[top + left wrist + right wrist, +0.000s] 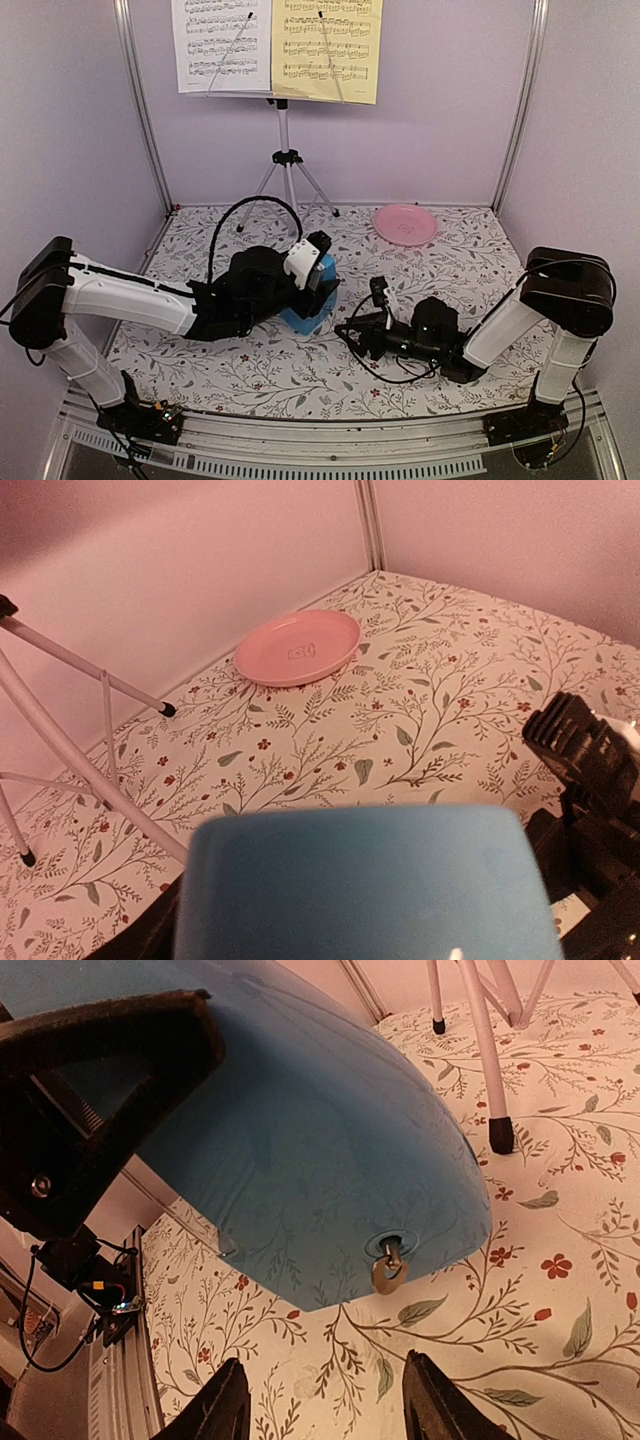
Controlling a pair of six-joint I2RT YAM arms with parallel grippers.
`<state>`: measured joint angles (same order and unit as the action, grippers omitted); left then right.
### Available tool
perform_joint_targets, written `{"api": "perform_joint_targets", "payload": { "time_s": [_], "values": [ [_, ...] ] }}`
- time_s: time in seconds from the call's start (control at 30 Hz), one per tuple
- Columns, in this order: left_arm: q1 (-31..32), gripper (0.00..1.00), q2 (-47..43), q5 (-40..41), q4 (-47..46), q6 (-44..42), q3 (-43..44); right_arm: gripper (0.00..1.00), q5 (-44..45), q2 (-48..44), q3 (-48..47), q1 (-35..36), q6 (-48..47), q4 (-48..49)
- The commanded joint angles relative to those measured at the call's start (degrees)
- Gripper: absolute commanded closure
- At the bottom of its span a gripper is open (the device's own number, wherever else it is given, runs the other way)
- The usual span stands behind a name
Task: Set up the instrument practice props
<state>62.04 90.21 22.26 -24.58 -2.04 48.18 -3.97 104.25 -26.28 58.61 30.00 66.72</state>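
**Top view:** One music stand [284, 130] is standing at the back of the tabletop [450, 270]. It is carrying two sheets: one white sheet [220, 45] and one yellow sheet [325, 50]. One pink plate [405, 224] is lying to its right. One blue metronome [310, 308] is sitting mid-tabletop, and the left hand [318, 268] is clamping it. The right hand [348, 332] is lying low just beside it.

**Left wrist view:** The metronome is filling the lower frame.

**Right wrist view:** The right hand's two fingers [215, 1410] are standing apart and gripping nothing. One winding key [388, 1268] is showing just ahead.
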Motion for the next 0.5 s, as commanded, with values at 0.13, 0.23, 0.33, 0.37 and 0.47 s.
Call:
{"api": "perform_joint_targets", "payload": {
  "time_s": [0.13, 0.23, 0.33, 0.37, 0.47],
  "values": [
    [1.4, 0.91, -4.0, -0.5, -3.1, 0.5, 3.5, 0.51, 2.5, 2.4, -5.7, 1.2, -2.4, -1.5],
    [1.7, 0.92, -4.3, -0.6, -3.4, 0.5, 3.3, 0.54, 3.7, 3.2, -7.6, 1.4, -2.4, -3.5],
    [1.8, 0.92, -4.8, -0.7, -3.6, 0.5, 3.1, 0.59, 5.2, 3.4, -8.9, 1.5, -2.1, -5.3],
    [1.8, 0.92, -4.9, -0.7, -3.8, 0.5, 2.9, 0.61, 5.6, 3.5, -9.0, 1.5, -1.9, -5.8],
    [1.8, 0.93, -5.6, -1.0, -4.2, 0.5, 2.3, 0.66, 6.5, 3.4, -9.4, 1.5, -1.8, -6.8]
  ]
}}
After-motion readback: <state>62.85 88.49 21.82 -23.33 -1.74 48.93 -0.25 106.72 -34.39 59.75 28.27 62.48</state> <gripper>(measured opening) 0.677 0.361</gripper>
